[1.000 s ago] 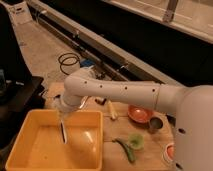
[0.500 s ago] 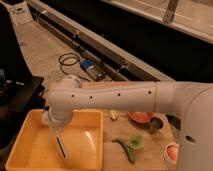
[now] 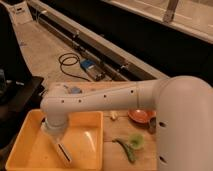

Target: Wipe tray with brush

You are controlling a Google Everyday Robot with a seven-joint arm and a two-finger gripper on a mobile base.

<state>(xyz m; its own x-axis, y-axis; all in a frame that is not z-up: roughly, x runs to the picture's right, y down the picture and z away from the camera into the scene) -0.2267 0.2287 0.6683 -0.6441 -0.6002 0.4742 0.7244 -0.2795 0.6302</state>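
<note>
The white arm (image 3: 105,102) reaches from the right side across the wooden bench (image 3: 120,135) and bends down over the tray (image 3: 30,145). The tray is yellow-orange and stands at the left end of the bench, close to the front edge. The gripper (image 3: 56,135) hangs inside the tray, near its middle, closed on the brush (image 3: 64,152). The brush points down and a little to the front, and its lower end is on the tray floor or just above it. Right of the tray, a green object (image 3: 131,145) lies on the bench. An orange bowl (image 3: 141,116) stands behind it, partly hidden by the arm.
</note>
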